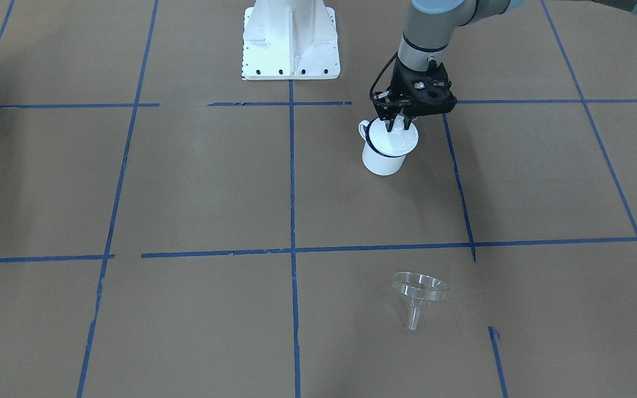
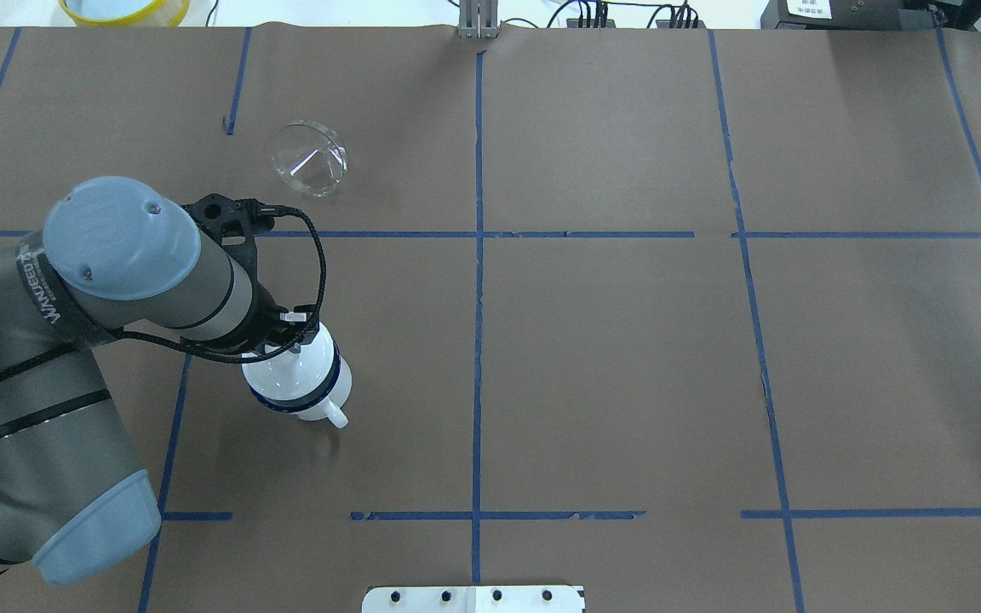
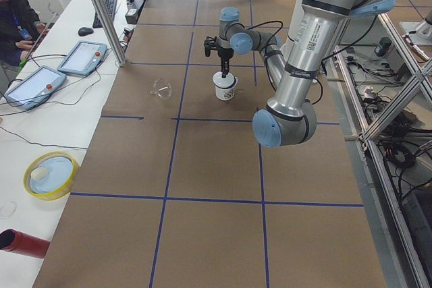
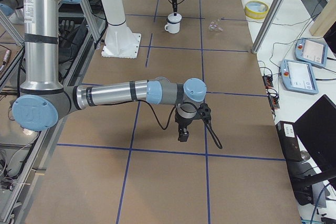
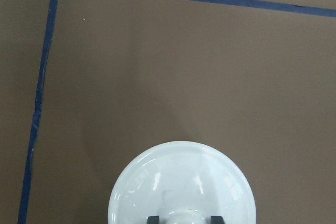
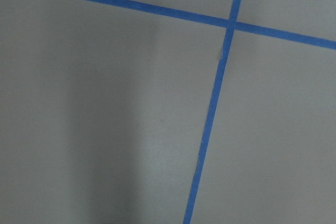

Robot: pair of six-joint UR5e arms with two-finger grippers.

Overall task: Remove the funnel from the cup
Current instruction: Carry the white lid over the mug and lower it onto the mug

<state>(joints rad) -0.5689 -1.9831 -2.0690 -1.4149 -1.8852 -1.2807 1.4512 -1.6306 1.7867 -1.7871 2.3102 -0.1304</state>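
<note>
Already the funnel (image 1: 419,287) lies well away from my left hand (image 1: 397,126), which clenches the knobbed lid (image 1: 405,141), probably to cover the cup (image 1: 382,161) beneath.

The cup (image 1: 385,157), a white enamel mug with a dark blue rim, stands upright directly beneath the fingers (image 1: 390,122) of the left gripper (image 1: 398,126). Its mouth is covered by a white lid (image 1: 398,141) whose knob sits between them. The funnel (image 1: 419,293), clear plastic, lies outside the cup, well apart from the fingers. It is apparently tipped on its rim, spout pointing away from them.
</note>
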